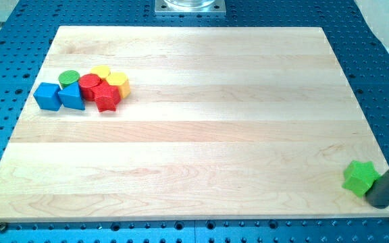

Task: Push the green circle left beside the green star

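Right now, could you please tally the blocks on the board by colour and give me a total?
Green: 2, the green circle in the cluster and the green star beside my tip.
Blue: 2, a blue cube and a blue triangle.
Red: 2, a red circle and a red star.
Yellow: 2.
Total: 8 blocks.

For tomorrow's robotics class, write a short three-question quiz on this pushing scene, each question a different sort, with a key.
1. True or false: the green circle touches the green star.
2. Which block is my tip beside? A) blue cube B) green star C) red cylinder
3. Fill in: the cluster of blocks lies at the view's upper ____.

Key: 1 false, they lie far apart at opposite sides of the wooden board; 2 B; 3 left.
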Controlling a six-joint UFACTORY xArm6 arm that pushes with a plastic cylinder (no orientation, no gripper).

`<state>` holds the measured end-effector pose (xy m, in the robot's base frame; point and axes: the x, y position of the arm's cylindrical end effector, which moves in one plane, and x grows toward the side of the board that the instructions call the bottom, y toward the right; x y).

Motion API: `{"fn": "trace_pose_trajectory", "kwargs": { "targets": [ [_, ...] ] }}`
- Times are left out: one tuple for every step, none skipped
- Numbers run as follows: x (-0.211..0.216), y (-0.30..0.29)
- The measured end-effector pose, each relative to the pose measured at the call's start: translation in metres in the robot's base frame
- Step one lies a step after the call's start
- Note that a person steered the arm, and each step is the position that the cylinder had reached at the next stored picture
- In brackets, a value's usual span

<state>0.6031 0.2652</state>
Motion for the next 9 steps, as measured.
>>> {"fn": "trace_pose_trajectory", "kwargs": {
  "targets": [
    [-0.011,-0.001],
    [-0.018,-0.029],
    [-0.001,-0.071],
    [-0.009,-0.169],
    [-0.048,-0.301],
    [-0.091,-0.445],
    [-0.118,-0.570],
    [-0.160,-0.564],
    [-0.223,-0.556]
  ]
}}
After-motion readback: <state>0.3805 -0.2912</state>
